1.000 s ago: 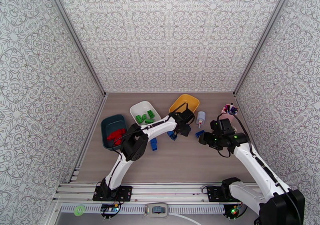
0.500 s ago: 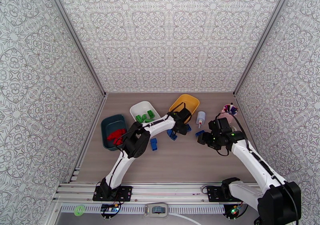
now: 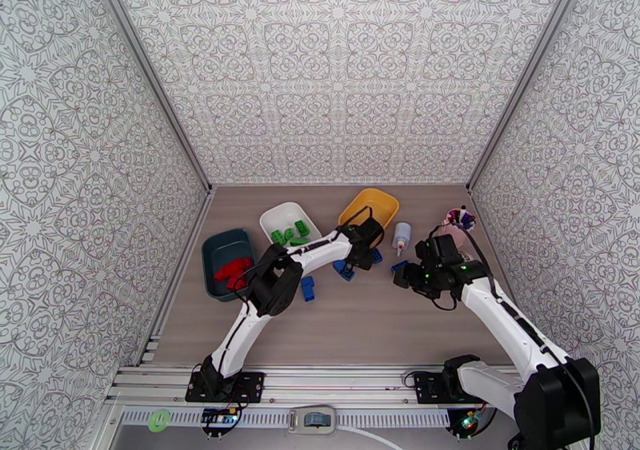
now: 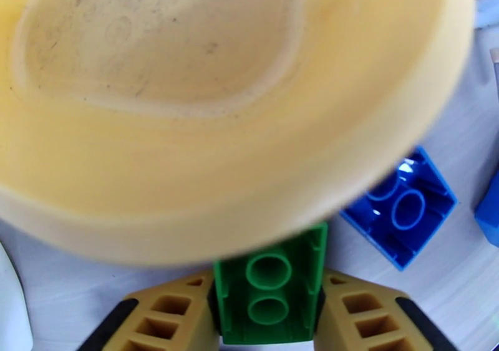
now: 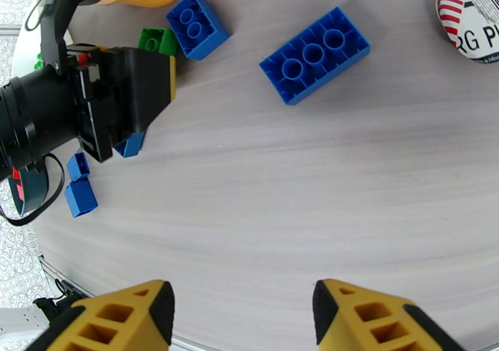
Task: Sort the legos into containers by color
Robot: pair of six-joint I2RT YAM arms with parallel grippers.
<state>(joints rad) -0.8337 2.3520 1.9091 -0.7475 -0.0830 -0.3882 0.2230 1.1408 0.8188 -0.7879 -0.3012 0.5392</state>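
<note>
My left gripper is shut on a small green brick, held just in front of the near rim of the yellow tray, whose inside looks bare. From above, the left gripper sits by the yellow tray. Red bricks lie in the teal tray and green bricks in the white tray. Blue bricks lie loose on the table: a long one, a square one and smaller ones. My right gripper hangs open above bare table near the long blue brick.
A small white bottle stands right of the yellow tray, and a pink cup of pens stands at the far right. The left arm's wrist reaches across the middle. Patterned walls close in the table on three sides.
The left gripper has moved a little toward the yellow tray with the green brick. The right gripper has shifted slightly left toward the long blue brick.
</note>
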